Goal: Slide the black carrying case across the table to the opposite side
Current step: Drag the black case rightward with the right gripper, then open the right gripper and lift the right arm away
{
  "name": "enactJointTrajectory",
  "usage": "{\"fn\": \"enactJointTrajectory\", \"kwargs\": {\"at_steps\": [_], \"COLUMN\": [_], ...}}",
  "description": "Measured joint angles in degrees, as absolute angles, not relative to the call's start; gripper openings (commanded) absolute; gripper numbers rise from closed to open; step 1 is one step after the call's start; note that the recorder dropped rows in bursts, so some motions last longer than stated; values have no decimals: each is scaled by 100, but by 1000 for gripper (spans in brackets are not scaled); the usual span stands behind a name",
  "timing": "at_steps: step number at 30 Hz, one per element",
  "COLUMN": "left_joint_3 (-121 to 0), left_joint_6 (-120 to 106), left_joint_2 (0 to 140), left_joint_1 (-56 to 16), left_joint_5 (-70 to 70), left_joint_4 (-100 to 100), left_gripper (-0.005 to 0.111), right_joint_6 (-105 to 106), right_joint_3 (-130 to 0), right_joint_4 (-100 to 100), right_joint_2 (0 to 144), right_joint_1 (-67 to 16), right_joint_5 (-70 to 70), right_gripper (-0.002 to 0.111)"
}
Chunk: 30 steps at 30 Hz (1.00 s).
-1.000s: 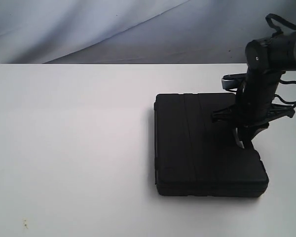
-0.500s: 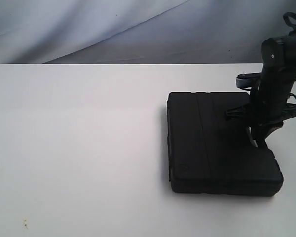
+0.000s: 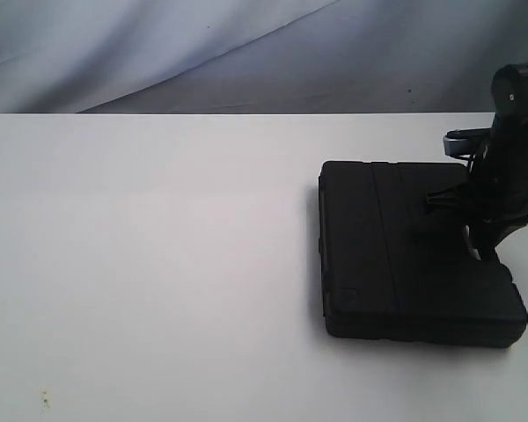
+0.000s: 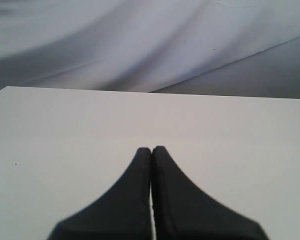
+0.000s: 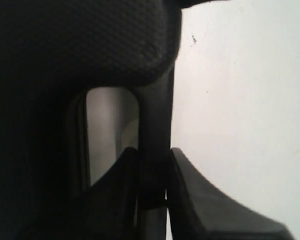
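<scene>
Pinched on its handle point(image 5: 155, 127) by the right tool point(image 5: 152, 167), the black carrying case point(image 3: 418, 255) has slid farther toward the right end of the bench point(image 3: 158, 264), so the crossing looks nearly finished; the left tool point(image 4: 151, 150) idles pressed together.

Plain white table point(image 3: 158, 264), spanning the exterior frame from about a quarter of the way down to the bottom edge. Black case point(image 3: 405, 255) lying flat on it at the right, close to the frame's right edge. Small dark speck point(image 3: 44, 400) at lower left.
</scene>
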<state>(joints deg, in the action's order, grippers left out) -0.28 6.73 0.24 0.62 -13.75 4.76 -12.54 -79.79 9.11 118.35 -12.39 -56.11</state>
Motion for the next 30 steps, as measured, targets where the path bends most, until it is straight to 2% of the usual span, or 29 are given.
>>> {"fn": "enactJointTrajectory", "kwargs": {"at_steps": [25, 27, 30], "left_joint_3": [-28, -28, -28], "left_joint_6": [673, 673, 673], "left_joint_2": [24, 24, 24], "left_joint_1": [62, 62, 62], "left_joint_5": [-1375, -1375, -1375], "left_joint_4": [476, 476, 476], "left_gripper": [0, 0, 0], "right_joint_6": [-1242, -1242, -1242], "right_joint_3": [-7979, -7979, -7979], "right_joint_4": [923, 923, 923], "right_joint_2": [11835, 11835, 11835], "right_joint_1": [-1239, -1239, -1239], "right_joint_5": [-5611, -5611, -5611], "right_gripper": [0, 3, 14]}}
